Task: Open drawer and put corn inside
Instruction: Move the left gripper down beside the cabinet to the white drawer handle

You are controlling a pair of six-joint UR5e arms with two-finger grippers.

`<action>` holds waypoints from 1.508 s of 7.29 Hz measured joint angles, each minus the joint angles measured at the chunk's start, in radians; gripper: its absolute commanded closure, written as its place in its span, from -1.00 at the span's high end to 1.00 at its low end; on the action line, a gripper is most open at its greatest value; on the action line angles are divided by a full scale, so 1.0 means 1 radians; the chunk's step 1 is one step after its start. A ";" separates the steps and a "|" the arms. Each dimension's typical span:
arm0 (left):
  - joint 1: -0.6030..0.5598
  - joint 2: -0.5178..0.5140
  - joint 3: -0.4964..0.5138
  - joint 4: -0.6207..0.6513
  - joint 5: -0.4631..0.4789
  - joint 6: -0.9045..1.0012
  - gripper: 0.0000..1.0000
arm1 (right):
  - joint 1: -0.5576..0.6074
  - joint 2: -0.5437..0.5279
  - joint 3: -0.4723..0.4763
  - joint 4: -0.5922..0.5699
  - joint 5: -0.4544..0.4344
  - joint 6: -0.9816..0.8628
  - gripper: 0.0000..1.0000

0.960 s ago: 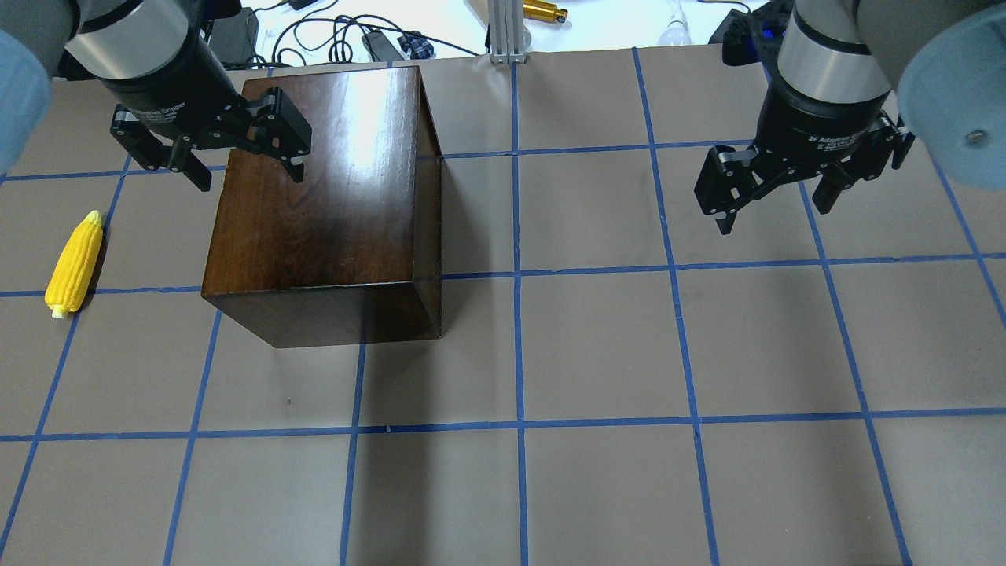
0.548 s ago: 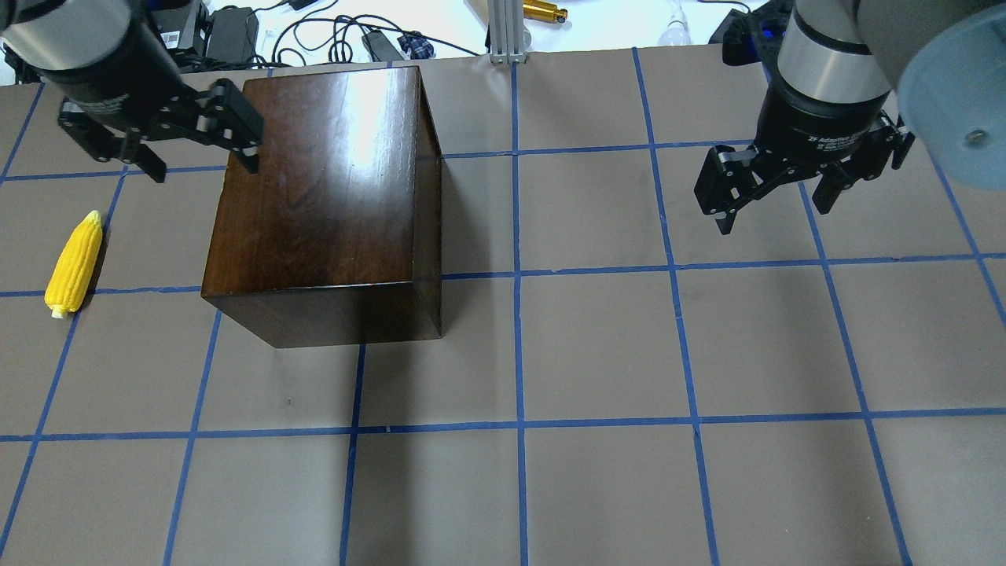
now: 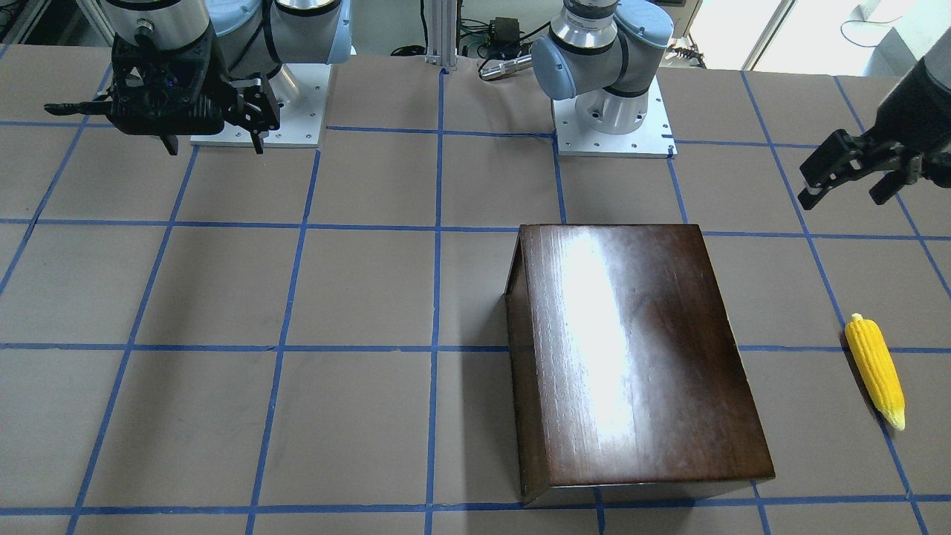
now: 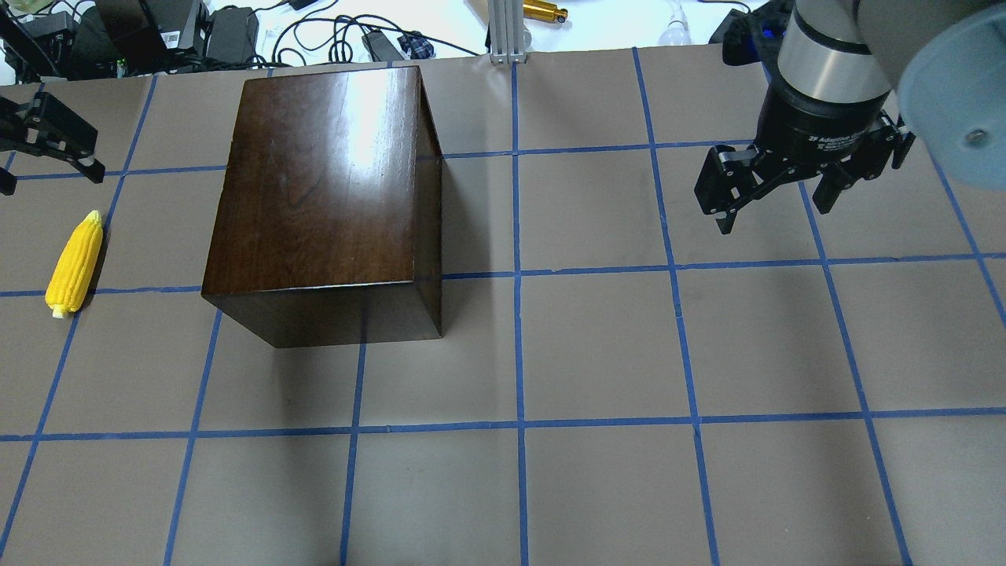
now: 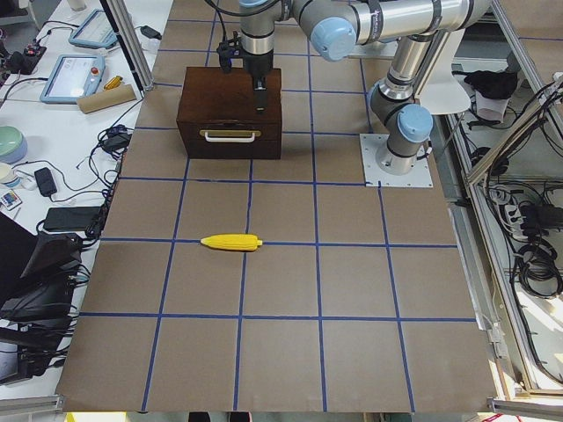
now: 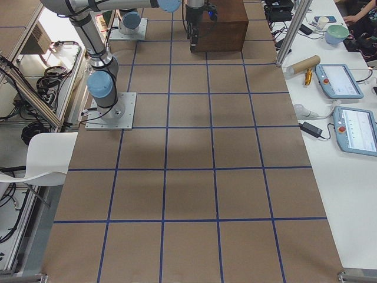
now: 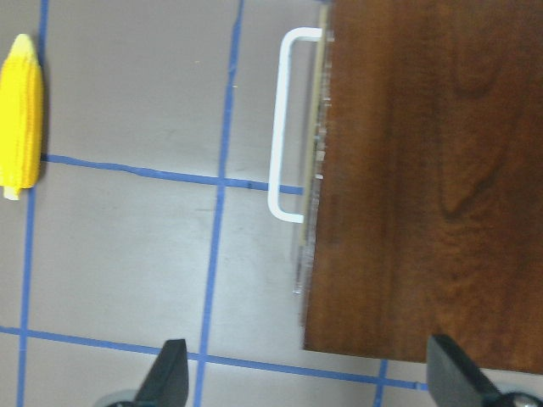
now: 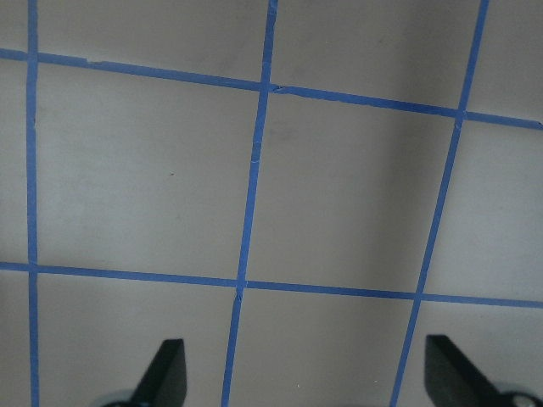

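Note:
The dark-brown box [image 4: 322, 189] stands left of the table's middle, and it also shows in the front-facing view [image 3: 631, 357]. Its drawer front [image 5: 230, 136] with a white handle [image 7: 284, 127] faces the table's left end and is shut. The yellow corn [image 4: 75, 263] lies flat on the table left of the box, apart from it, and shows in other views too [image 3: 875, 370] [image 7: 21, 110]. My left gripper [image 4: 47, 169] is open and empty, raised between the corn and the box's handle side. My right gripper [image 4: 774, 212] is open and empty over bare table far to the right.
Cables and power bricks [image 4: 236, 31] and an aluminium post [image 4: 503, 31] lie beyond the table's far edge. The arm bases [image 3: 609, 111] stand on the robot's side. A side bench with tablets [image 6: 339, 79] runs along the operators' edge.
My left gripper has moved left, off the box's top corner to near the view's left edge. The right gripper, box and corn have not moved.

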 measured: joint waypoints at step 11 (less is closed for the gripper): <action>0.044 -0.320 -0.048 0.228 -0.171 0.084 1.00 | 0.000 0.000 0.000 0.000 0.000 0.000 1.00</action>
